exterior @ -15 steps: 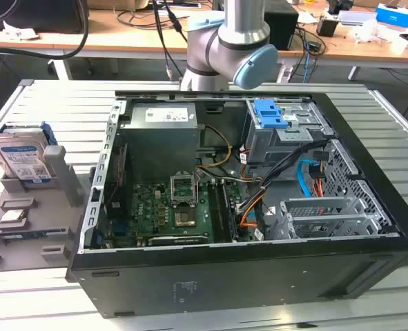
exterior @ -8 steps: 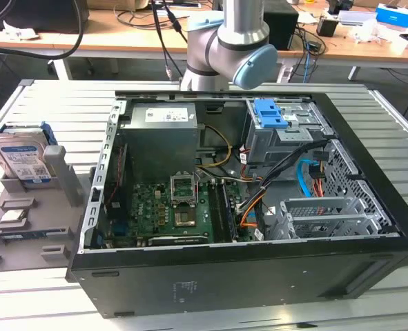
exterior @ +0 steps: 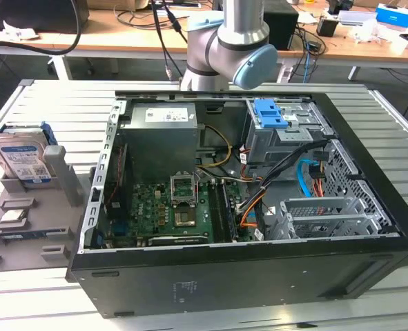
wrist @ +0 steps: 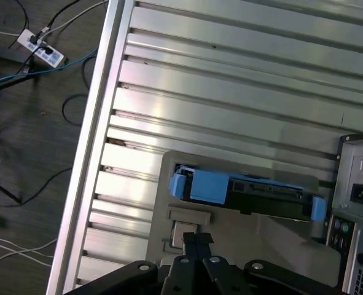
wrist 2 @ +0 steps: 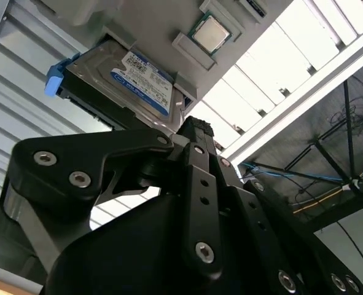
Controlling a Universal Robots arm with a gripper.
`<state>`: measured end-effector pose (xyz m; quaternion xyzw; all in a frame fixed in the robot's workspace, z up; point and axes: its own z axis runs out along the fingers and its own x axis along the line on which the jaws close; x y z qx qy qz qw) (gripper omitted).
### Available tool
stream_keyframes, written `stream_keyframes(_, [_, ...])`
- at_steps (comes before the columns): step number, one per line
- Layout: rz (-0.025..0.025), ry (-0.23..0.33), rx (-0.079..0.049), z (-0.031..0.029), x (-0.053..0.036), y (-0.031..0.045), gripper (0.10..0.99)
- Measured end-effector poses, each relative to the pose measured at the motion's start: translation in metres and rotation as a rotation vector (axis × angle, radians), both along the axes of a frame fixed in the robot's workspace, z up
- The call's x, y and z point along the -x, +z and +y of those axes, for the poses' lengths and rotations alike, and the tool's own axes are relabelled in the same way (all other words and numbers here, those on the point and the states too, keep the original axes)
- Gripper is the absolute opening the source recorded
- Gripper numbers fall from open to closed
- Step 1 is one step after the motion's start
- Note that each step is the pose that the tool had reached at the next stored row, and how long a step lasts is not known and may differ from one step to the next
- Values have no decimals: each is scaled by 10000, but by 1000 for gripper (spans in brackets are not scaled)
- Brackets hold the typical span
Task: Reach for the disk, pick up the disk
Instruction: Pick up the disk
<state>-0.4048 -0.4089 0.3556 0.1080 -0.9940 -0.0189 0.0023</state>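
table (exterior: pixel 52 103): slatted metal top; carries everything below.
computer case (exterior: pixel 259 276): black tower lying on its side, side panel off, board and cables exposed. Blue latch (exterior: pixel 269 114) sits on the metal drive cage inside.
arm (exterior: pixel 231 48): grey with a blue joint cap, at the far edge of the case in the exterior view.
holder (exterior: pixel 62 179): grey plastic tray, just beside the case on the exterior view's left.
disk (exterior: pixel 21 158): stands on edge in a slot at the far end of the holder, white-and-blue label showing, blue bracket (wrist 2: pixel 53 80) along its edges. Nothing is touching it.
gripper (wrist: pixel 190 236): black fingers look closed together, nothing between them. The tip is clear of the disk in both wrist views.
chip (wrist 2: pixel 209 34): small square part lying flat in a holder pocket, near the disk.
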Motion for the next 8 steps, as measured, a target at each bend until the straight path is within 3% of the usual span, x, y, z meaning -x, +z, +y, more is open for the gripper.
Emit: stream_keyframes(8, [0, 658, 0, 0, 0, 0, 106])
